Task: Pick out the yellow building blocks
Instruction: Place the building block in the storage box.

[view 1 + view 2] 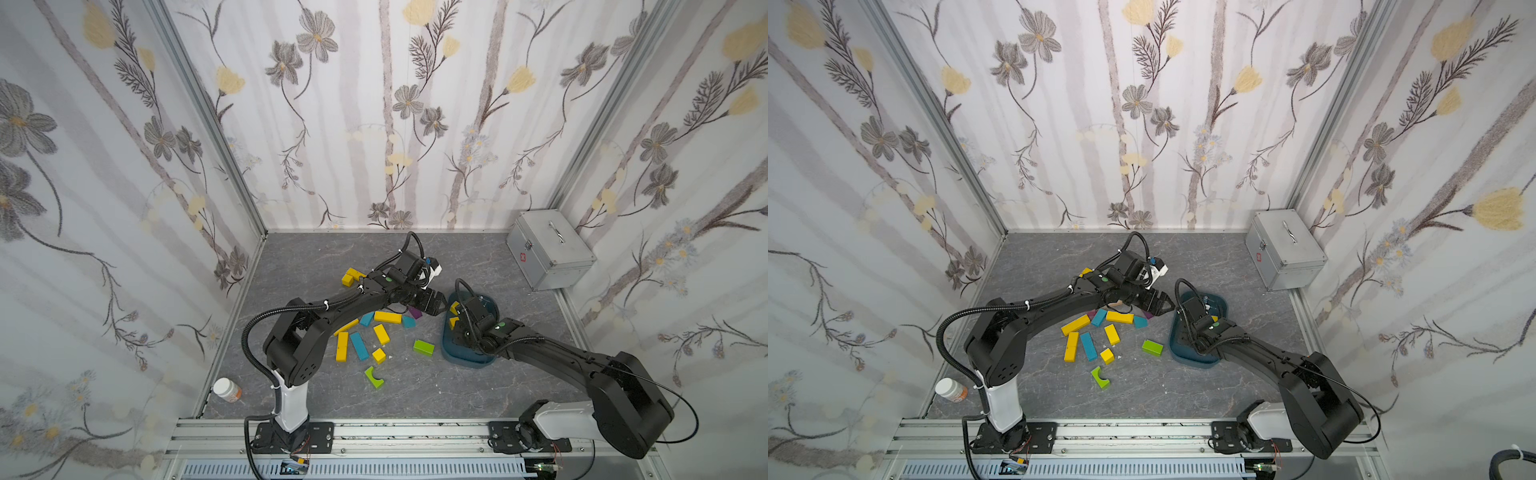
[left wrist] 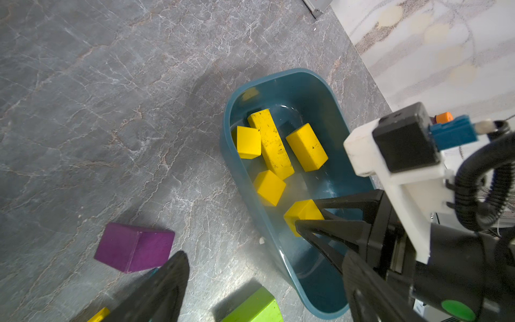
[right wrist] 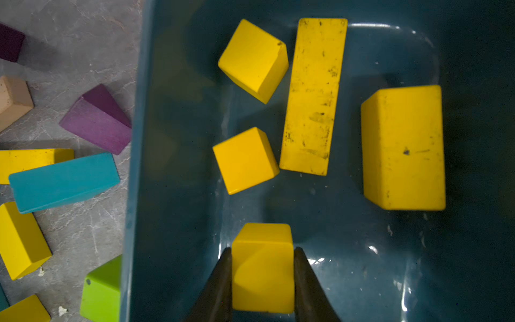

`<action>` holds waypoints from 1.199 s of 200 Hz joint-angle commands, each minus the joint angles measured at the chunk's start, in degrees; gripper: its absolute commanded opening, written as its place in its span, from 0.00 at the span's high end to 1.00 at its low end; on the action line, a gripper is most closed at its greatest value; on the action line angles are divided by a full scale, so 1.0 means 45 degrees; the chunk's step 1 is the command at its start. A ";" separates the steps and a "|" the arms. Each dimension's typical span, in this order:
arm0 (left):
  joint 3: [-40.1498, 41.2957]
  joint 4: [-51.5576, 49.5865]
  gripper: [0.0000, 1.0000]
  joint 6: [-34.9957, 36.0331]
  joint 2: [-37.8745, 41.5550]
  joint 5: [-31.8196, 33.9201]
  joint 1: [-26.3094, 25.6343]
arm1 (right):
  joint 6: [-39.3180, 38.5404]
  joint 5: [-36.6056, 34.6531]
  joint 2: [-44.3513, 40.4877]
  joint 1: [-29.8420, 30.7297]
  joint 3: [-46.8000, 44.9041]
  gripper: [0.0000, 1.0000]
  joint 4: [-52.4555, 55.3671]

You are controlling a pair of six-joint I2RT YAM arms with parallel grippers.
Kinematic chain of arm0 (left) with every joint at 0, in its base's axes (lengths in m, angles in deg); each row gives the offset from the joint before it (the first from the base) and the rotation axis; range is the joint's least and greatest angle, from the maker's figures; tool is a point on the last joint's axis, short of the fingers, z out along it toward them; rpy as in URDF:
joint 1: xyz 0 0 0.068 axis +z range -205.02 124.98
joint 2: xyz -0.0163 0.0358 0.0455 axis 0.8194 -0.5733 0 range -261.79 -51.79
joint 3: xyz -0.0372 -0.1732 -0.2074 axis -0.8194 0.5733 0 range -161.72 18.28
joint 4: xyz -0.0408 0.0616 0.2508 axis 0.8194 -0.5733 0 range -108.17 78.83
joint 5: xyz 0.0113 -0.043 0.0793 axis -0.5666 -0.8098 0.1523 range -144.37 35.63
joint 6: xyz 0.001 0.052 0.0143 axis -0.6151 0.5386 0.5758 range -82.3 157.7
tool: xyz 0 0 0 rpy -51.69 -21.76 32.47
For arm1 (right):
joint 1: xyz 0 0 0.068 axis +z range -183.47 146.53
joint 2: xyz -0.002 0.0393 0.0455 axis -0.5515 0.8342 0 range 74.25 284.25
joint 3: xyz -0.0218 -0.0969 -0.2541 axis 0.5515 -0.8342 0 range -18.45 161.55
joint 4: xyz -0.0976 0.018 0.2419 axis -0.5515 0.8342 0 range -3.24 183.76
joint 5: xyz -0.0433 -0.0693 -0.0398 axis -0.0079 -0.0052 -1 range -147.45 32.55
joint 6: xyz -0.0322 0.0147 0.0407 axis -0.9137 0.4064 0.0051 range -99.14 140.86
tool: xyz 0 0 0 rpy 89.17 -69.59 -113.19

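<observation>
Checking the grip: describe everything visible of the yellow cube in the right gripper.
The yellow cube is small, matte, solid-looking, with clean faces and rounded edges. The right gripper is shut on it, a black finger against each side. It is within the teal bin, apart from four other yellow blocks.

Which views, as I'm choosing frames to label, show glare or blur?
Right wrist view: white glare on the bin floor; right gripper and the yellow cube it holds soft-edged. Left wrist view: left gripper blurred up close. Both top views: even light, walls splayed by the wide lens.
</observation>
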 commanded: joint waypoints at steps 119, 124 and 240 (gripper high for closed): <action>-0.0158 -0.0632 0.12 -0.0001 -0.0001 0.0255 -0.0009 | 0.0119 -0.0882 -0.0307 0.0147 0.0800 0.50 0.0025; -0.0158 -0.0639 0.12 -0.0010 0.0008 0.0268 -0.0008 | 0.0089 -0.0978 -0.0372 0.0186 0.0800 0.50 0.0052; -0.0158 -0.0909 0.13 0.0126 0.0123 0.0445 0.0008 | -0.0350 -0.1950 -0.0319 0.1331 0.1855 0.63 -0.0216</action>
